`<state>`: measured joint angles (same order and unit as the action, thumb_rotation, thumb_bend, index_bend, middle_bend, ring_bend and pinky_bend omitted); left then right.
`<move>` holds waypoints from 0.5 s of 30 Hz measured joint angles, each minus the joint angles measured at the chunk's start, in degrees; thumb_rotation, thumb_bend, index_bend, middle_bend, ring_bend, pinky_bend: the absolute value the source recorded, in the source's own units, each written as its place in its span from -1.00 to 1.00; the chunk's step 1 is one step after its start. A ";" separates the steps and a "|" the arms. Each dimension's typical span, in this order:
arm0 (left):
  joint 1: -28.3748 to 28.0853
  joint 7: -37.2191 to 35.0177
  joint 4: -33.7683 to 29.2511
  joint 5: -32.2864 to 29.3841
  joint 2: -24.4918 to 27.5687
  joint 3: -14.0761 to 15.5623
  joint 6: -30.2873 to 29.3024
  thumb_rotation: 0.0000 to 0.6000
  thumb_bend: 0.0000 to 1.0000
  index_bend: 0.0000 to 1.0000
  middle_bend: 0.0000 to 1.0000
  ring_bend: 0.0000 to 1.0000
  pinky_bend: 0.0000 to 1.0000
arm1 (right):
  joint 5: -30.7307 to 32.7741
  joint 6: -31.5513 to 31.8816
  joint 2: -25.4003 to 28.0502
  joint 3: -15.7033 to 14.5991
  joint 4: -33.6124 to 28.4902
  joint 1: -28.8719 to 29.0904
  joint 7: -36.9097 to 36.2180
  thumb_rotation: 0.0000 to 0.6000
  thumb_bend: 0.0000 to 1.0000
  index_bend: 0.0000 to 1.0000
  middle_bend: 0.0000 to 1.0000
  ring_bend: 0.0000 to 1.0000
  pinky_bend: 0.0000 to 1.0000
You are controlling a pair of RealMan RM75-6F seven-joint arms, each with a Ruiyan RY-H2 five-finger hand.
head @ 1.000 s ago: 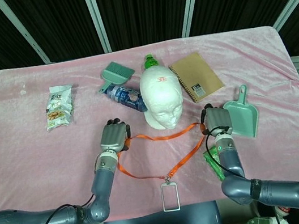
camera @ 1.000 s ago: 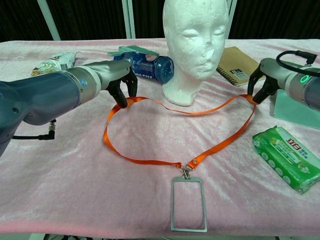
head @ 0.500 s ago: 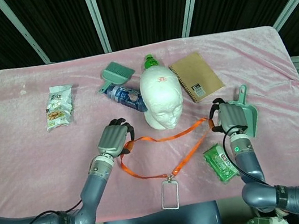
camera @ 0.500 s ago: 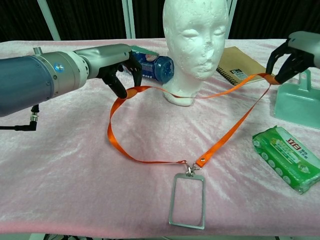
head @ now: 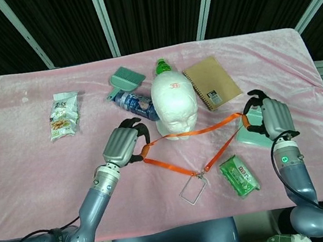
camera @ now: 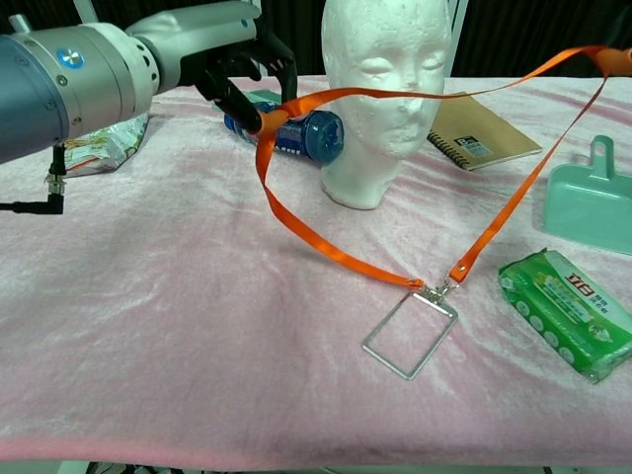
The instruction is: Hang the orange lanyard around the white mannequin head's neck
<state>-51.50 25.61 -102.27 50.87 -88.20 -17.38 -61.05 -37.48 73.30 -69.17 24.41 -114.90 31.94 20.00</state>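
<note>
- Left hand (camera: 232,59) at upper left pinches the orange lanyard (camera: 326,247); right hand (head: 269,116) at right edge seems to clamp its other side.
- Strap stretched in front of the mannequin head (camera: 387,89), badge holder (camera: 410,334) trailing on the cloth.
- Left: lift loop over head, lower to neck.

The strap (camera: 326,249) stretches right across the mannequin head's (head: 175,107) face. Behind it sit a bottle (head: 136,104), brush (head: 124,80) and notebook (head: 212,82), so it's tight back there. Bare cloth (camera: 178,326) out front.

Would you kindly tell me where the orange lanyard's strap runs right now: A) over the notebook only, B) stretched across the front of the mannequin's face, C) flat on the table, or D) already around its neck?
B: the orange lanyard, held up by the left hand and right hand, crosses the mannequin head at face height.
</note>
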 measured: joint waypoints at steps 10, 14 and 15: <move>-1.50 -0.03 -0.40 2.00 0.24 -3.91 -2.90 1.00 -0.13 0.19 -0.26 -0.71 -0.69 | -0.20 -0.28 3.31 3.89 -2.37 1.89 -0.40 1.00 0.17 0.56 -0.54 -0.33 -0.35; -2.61 1.69 -0.32 0.96 0.61 -5.65 -3.92 1.00 -0.13 0.19 -0.26 -0.71 -0.69 | 2.00 -0.82 3.99 5.42 -2.22 3.85 0.69 1.00 0.17 0.56 -0.54 -0.33 -0.35; -2.85 2.01 -0.26 0.59 0.70 -6.06 -4.12 1.00 -0.13 0.19 -0.26 -0.71 -0.69 | 2.83 -1.05 4.16 5.92 -2.07 4.54 1.04 1.00 0.17 0.56 -0.54 -0.33 -0.35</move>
<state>-54.35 27.63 -102.53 51.46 -87.49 -23.44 -65.17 -34.65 72.24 -65.01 30.33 -116.97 36.49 21.04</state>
